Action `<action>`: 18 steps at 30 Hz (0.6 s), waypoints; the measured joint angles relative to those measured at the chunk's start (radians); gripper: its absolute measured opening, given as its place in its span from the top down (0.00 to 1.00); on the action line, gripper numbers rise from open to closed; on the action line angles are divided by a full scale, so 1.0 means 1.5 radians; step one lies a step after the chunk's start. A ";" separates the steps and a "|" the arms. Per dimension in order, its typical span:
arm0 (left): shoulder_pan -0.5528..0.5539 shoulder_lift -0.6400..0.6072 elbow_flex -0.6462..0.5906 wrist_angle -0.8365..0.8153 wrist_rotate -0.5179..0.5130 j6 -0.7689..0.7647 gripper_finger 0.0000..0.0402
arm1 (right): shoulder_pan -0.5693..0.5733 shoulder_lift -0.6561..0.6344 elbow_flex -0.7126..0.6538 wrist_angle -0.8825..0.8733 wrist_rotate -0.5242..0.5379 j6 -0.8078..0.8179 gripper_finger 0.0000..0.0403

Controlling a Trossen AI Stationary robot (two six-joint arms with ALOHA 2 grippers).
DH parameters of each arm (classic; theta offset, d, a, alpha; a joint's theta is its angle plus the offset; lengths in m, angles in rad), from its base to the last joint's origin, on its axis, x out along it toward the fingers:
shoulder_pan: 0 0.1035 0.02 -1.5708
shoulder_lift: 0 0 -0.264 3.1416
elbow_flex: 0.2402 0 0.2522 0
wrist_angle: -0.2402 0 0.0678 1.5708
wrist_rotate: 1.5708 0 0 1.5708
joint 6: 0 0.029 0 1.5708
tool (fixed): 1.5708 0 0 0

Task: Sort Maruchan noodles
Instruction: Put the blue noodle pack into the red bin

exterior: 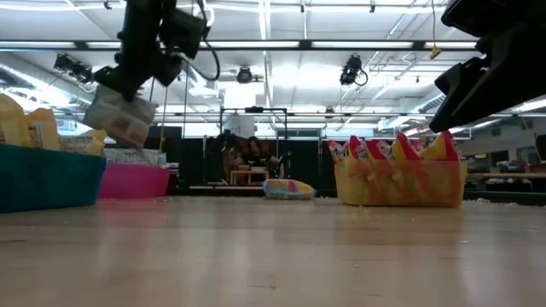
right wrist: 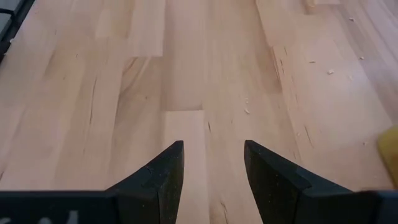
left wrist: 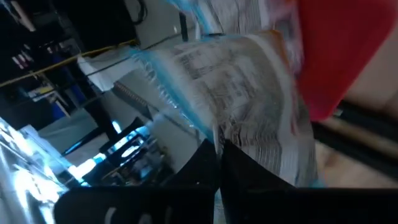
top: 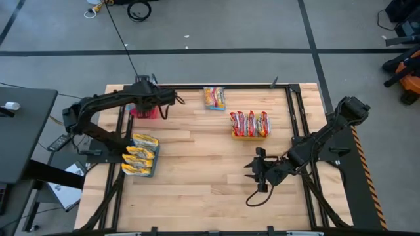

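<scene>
On the table's left edge, a blue bin holds yellow-orange packets standing on edge in a row. Behind it, the left gripper hangs over a red bin, its fingers pinched tight on a silver-blue packet, which dangles crinkled above the bin's rim in the low view. The arm covers most of this bin from above, so I cannot tell what lies inside.

Toward the far middle edge of the table, one multicoloured packet lies flat on the bare wood, apart from every bin.

Right of it, a yellow bin is packed with red packets upright side by side; its translucent wall shows them through in the low view.

Near the right front, the right gripper hovers low over pale wooden planks, fingers spread apart with nothing between them. Its arm is a cropped dark shape in the low view.
</scene>
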 joint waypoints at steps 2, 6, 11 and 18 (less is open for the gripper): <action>0.027 -0.004 -0.029 0.022 -0.006 0.042 0.98 | 0.000 0.000 0.000 0.000 0.000 0.008 0.57; 0.064 -0.003 -0.120 0.120 -0.010 0.163 0.98 | 0.007 0.000 0.000 -0.001 -0.002 0.031 0.57; 0.084 -0.003 -0.229 0.279 -0.011 0.313 0.98 | 0.021 0.000 0.000 -0.005 -0.002 0.035 0.57; 0.080 -0.003 -0.262 0.489 0.033 0.407 0.98 | 0.021 0.000 0.000 -0.022 -0.002 0.034 0.57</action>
